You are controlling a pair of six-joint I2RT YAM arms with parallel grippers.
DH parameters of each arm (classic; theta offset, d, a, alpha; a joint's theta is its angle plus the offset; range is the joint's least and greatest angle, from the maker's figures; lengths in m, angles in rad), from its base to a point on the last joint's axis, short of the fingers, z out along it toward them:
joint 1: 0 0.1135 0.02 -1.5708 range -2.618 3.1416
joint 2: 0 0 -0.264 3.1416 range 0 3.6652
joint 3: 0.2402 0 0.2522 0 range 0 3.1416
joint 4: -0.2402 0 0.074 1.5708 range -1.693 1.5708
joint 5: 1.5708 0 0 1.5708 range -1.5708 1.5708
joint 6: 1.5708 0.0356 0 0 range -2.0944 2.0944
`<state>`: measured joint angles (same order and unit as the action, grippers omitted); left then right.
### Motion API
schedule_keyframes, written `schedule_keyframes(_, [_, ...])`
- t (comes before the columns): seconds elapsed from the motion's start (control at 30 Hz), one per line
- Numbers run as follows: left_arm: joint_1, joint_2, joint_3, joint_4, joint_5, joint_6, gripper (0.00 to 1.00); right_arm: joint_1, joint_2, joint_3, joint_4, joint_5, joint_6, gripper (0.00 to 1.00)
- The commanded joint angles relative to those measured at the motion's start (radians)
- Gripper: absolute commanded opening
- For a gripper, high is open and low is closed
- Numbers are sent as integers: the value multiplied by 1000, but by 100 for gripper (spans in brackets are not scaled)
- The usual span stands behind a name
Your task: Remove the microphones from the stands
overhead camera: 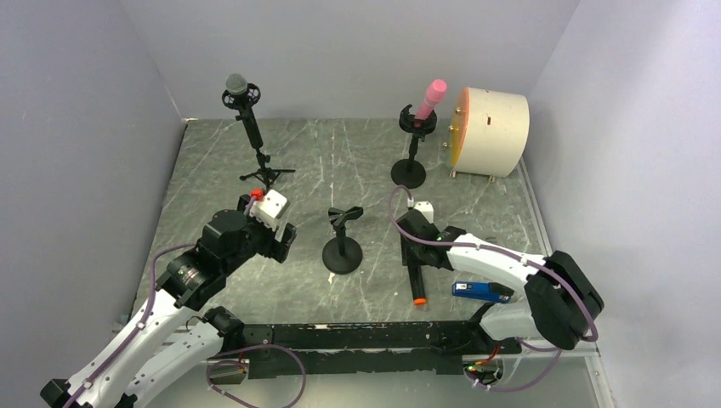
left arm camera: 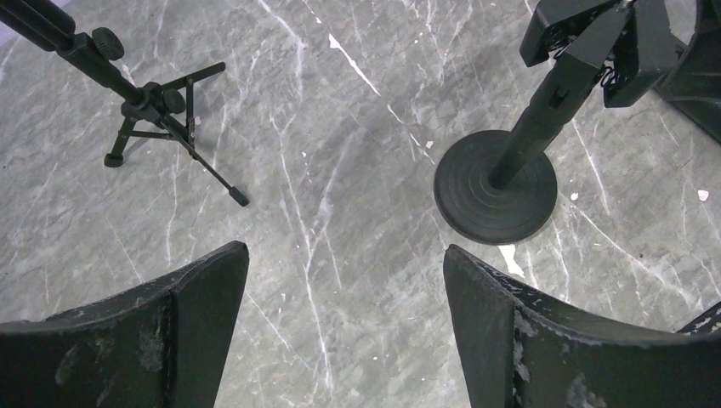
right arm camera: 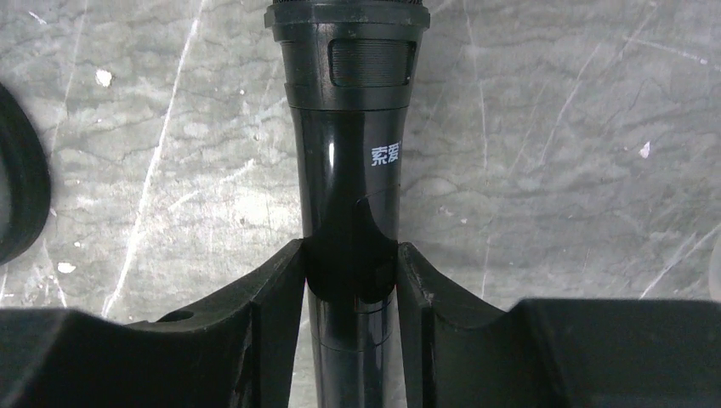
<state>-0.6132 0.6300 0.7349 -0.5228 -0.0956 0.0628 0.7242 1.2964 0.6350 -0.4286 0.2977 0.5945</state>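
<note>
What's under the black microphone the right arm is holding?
Only the grey marbled table shows beneath the black microphone. The right gripper has its jaws shut on it, and they and the microphone hide the spot directly below.

Microphone (right arm camera: 350, 204) gleams glossy black plastic; the left gripper fingers (left arm camera: 544, 340) look matt black, scuffed; tabletop (left arm camera: 340, 127) is smooth grey marble-pattern; stand base (left arm camera: 472, 208) matt, finely ridged.
</note>
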Motion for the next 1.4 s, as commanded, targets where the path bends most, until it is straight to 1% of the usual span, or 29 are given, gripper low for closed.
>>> schedule_keyframes(0.0, [-2,-4,4,2,-7,-12,89,1,63,71,4,44,-41,30])
schedule_keyframes(0.07, [-2,-3,4,-2,-13,-12,88,-8,84,97,3,77,-63,18])
schedule_keyframes(0.1, [-2,-3,4,-3,-15,-12,88,-22,90,108,3,86,-75,16])
schedule_keyframes(0.33, [-1,-3,2,-7,-19,-8,88,-248,66,115,25,16,-185,18])
schedule_keyframes(0.53, [-2,6,1,-8,-13,-1,87,-369,95,148,-30,27,-245,19])
schedule_keyframes(0.6, [-2,11,2,-12,-9,0,87,-390,87,145,-46,23,-236,19])
schedule_keyframes(0.67, [-2,18,4,-14,-9,0,87,-393,64,133,-54,-3,-217,20])
schedule_keyframes(0.83, [-2,28,5,-9,2,-6,86,-392,11,86,-77,-10,-146,21])
schedule_keyframes(0.93, [-2,33,3,-5,9,-6,86,-392,3,54,-88,-14,-97,21])
schedule_keyframes(1.03, [-2,37,6,-10,8,-11,86,-389,15,65,-128,-64,-98,22])
schedule_keyframes(1.13, [-2,37,8,-13,8,-11,85,-386,0,64,-160,-32,-65,22])
schedule_keyframes(1.23, [-1,31,7,-11,9,-10,86,-370,-36,66,-234,32,-6,22])
schedule_keyframes(1.3, [-2,27,2,-7,13,-7,85,-321,-59,63,-269,48,15,23])
schedule_keyframes(1.37, [-1,25,0,-1,20,-1,86,-265,-56,62,-291,98,54,27])
